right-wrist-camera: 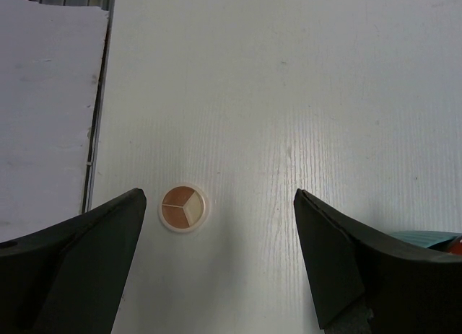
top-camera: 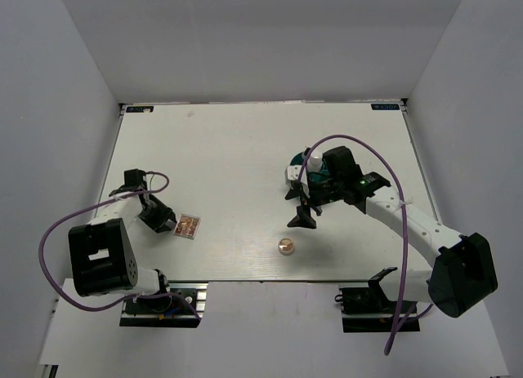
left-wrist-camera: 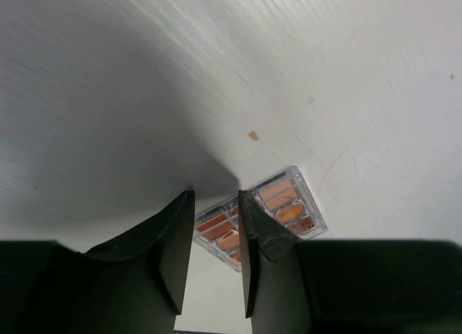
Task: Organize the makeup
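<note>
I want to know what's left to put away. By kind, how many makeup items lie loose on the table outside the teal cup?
Square palette: 1
Round compact: 1
Total: 2 loose items
The contents of the teal cup are too hidden to count.

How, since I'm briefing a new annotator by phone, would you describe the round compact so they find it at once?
On the white table, look near the middle of the front edge, just nearer that edge than the open right gripper. The round compact lies there alone: a small disc with three wedge-shaped shades, unlike the square palette far to its left.
</note>
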Action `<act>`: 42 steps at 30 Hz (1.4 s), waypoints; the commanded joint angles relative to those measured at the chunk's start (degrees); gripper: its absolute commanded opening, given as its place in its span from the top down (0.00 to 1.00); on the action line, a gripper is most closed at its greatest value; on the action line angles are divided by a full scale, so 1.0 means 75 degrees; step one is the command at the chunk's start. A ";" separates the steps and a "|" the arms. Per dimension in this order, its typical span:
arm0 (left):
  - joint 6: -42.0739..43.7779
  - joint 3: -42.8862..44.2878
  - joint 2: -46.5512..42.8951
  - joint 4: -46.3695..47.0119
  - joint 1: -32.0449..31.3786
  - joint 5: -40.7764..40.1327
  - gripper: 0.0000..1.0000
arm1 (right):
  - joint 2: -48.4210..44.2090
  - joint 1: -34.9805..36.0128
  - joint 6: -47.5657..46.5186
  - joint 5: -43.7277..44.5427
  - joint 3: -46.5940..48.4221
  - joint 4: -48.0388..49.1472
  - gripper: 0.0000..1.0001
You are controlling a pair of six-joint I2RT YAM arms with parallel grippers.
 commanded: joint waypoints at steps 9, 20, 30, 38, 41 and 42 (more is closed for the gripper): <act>0.0130 -0.0422 0.0099 -0.0039 -0.0210 0.0474 0.59 | 0.0377 0.0133 -0.0048 -0.0236 0.0530 0.0195 0.11; 0.0165 -0.0259 -0.0275 -0.0366 -0.0210 0.0428 0.54 | 0.3333 0.0812 -0.0906 -0.0487 0.3042 -0.2845 0.11; 0.0212 0.1088 -0.1154 -0.1338 -0.0081 -0.0591 0.28 | 0.3350 0.2160 0.0921 0.1147 0.2811 0.0160 0.11; 0.0084 0.1570 -0.1857 -0.1468 -0.0081 -0.0440 0.19 | 0.4363 0.2757 0.1929 0.1425 0.3802 0.0514 0.11; -0.0115 0.1628 -0.2197 -0.1433 -0.0081 -0.0183 0.14 | 0.4198 0.3132 0.2224 0.1941 0.3461 0.1492 0.12; -0.0151 0.1710 -0.2279 -0.1433 -0.0081 -0.0136 0.13 | 0.4303 0.3353 0.2411 0.2059 0.3461 0.1565 0.15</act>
